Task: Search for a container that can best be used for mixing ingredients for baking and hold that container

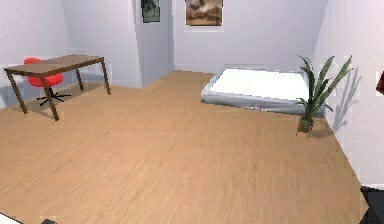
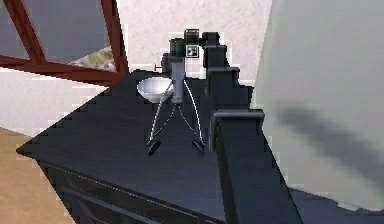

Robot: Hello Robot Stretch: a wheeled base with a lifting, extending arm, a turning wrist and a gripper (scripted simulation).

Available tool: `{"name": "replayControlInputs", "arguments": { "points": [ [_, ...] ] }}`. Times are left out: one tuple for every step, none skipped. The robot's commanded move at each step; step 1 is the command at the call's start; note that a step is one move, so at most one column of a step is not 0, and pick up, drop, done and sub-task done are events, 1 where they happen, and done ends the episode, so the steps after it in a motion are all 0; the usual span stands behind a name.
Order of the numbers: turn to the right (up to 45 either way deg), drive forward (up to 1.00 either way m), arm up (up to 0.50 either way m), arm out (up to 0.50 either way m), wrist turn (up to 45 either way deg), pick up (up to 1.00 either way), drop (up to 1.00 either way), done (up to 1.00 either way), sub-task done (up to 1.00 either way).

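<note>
Dark cabinet top (image 2: pixel 90 130), silvery bowl (image 2: pixel 152 90), gripper (image 2: pixel 176 145)

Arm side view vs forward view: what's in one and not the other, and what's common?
Arm side view: the arm, the gripper near a pale bowl on a dark cabinet top, and a red-framed window.
Forward view: a wooden desk with a red chair, a low bed, a potted plant, two wall pictures.
Common: tan wood floor and pale walls.

I count one table (image 1: pixel 60 66), one red chair (image 1: pixel 45 79), one mattress (image 1: pixel 255 85), one potted plant (image 1: pixel 320 85), two wall pictures (image 1: pixel 204 10), one bowl (image 2: pixel 153 89), one dark cabinet (image 2: pixel 100 125).
</note>
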Motion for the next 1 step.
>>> {"name": "replayControlInputs", "arguments": {
  "points": [
    [0.0,0.00,0.00,0.00,45.0,0.00,0.00,0.00,0.00]
  ]
}}
